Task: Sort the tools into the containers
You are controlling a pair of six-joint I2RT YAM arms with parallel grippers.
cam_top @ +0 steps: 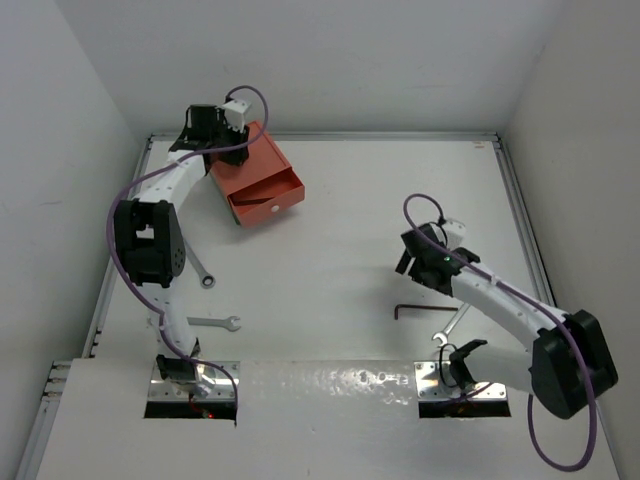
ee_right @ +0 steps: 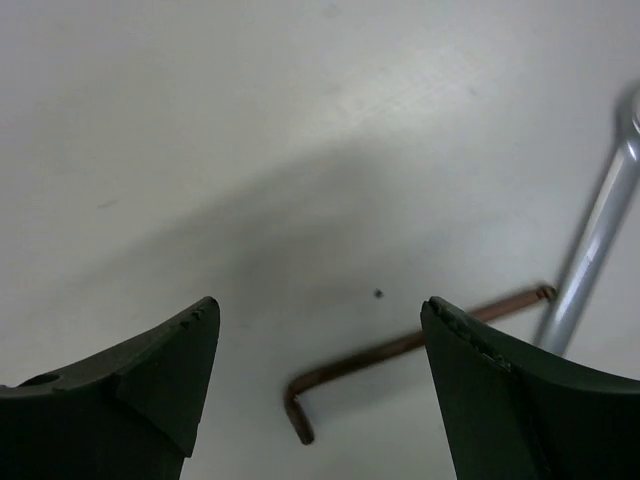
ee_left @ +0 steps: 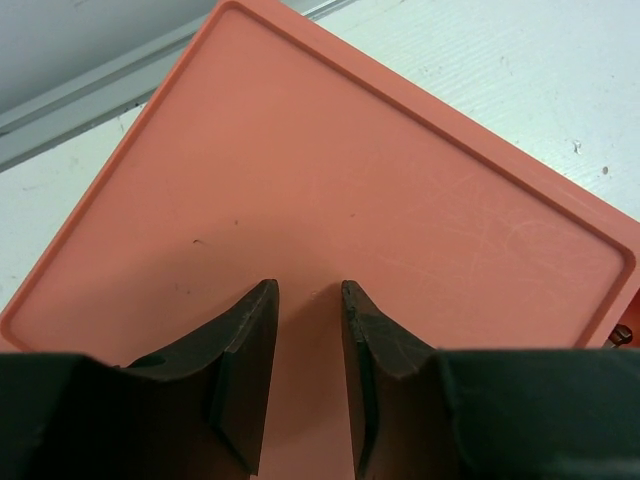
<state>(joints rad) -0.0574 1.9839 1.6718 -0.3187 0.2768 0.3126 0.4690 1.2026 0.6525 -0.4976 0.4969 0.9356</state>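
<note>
The orange-red box [cam_top: 255,172] stands at the back left, its orange-red drawer [cam_top: 268,203] pulled out with a white knob [cam_top: 275,208]; no green drawer shows. My left gripper [cam_top: 228,148] hovers over the box's flat top [ee_left: 330,170], its jaws narrowly open [ee_left: 308,290] and empty. My right gripper [cam_top: 408,262] is wide open [ee_right: 320,305] and empty above the thin L-shaped hex key [ee_right: 400,347], which lies on the table [cam_top: 412,309]. One silver wrench [cam_top: 452,324] lies beside it, also in the right wrist view [ee_right: 590,260]. Two more wrenches [cam_top: 201,269] [cam_top: 217,322] lie near the left arm.
White walls close in the table on three sides, with a metal rail [cam_top: 520,210] along the right edge. Purple cables [cam_top: 425,205] loop over both arms. Metal mounting plates [cam_top: 190,385] hold the arm bases at the near edge.
</note>
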